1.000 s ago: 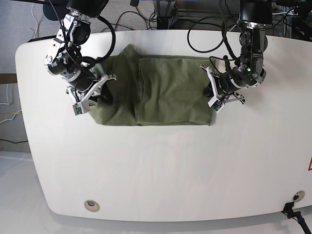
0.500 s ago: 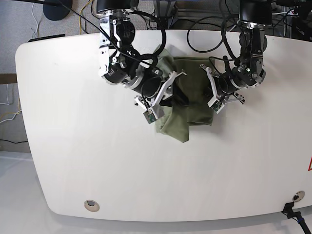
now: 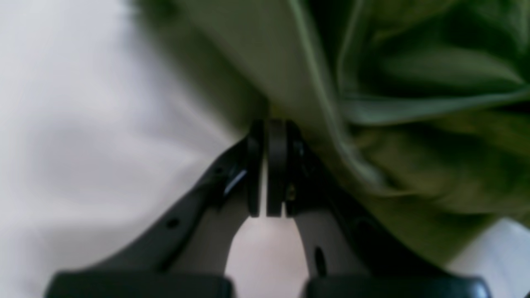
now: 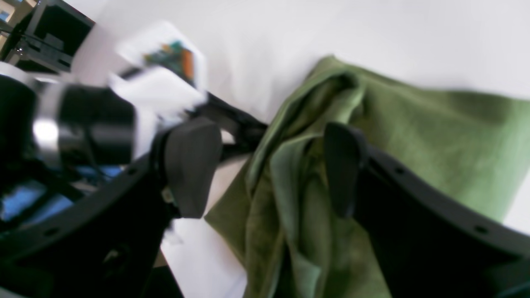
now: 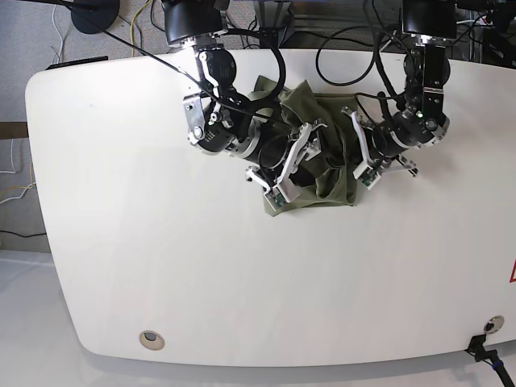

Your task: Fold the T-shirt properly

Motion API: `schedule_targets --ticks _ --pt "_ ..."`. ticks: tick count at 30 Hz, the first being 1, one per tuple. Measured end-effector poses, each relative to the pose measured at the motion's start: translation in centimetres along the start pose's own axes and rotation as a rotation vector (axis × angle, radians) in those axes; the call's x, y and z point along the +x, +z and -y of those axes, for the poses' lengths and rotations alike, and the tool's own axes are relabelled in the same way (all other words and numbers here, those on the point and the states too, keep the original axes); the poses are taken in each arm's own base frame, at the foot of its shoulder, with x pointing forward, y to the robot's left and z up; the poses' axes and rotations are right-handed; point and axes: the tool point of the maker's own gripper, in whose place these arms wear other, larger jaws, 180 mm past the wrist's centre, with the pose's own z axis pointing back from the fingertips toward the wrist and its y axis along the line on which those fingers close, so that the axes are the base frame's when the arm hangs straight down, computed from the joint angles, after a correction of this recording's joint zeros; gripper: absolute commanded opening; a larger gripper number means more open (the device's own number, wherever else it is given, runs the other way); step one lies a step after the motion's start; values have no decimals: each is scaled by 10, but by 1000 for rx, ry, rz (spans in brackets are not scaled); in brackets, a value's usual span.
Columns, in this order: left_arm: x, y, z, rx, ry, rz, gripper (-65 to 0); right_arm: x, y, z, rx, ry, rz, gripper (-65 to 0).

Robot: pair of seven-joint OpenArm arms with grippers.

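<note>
The olive-green T-shirt (image 5: pixel 330 173) lies bunched on the white table (image 5: pixel 161 266), between my two grippers. My right gripper (image 5: pixel 294 165) is over its left part. In the right wrist view the right gripper (image 4: pixel 267 165) is open, its pads (image 4: pixel 190 165) spread either side of folded layers of the T-shirt (image 4: pixel 414 136). My left gripper (image 5: pixel 363 157) is at the shirt's right edge. In the blurred left wrist view the left gripper (image 3: pixel 269 124) is shut, with its tips at a hem of the T-shirt (image 3: pixel 290 49). Collar and label are hidden.
Cables and stands (image 5: pixel 339 32) crowd the table's far edge. A round grommet (image 5: pixel 151 339) sits near the front left and a red sticker (image 5: pixel 511 272) at the right edge. The left arm's body (image 4: pixel 83 120) shows close by in the right wrist view.
My right arm swept from the table's left to the middle, dragging the shirt's left part over the folded part, and its jaws now stand open. The left arm barely moved.
</note>
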Motion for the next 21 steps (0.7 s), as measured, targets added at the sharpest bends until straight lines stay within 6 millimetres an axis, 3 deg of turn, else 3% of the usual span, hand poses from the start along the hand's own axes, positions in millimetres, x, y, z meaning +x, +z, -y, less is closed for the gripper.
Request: schedule_targets --ticks 8,11,15,18,21 --pt "40 68 -108 304 28 144 -650 -9 22 26 -66 77 -48 -245" --pt "46 99 -149 427 89 202 -650 -16 42 36 -99 117 -58 -306" --pt "38 107 -159 463 115 190 -650 -38 72 33 -125 171 -110 -427" --pt "41 104 -155 445 113 201 -650 -46 81 22 -110 165 -106 -439" --pt "30 104 -153 446 120 174 -650 -67 85 17 -103 133 -150 -443"
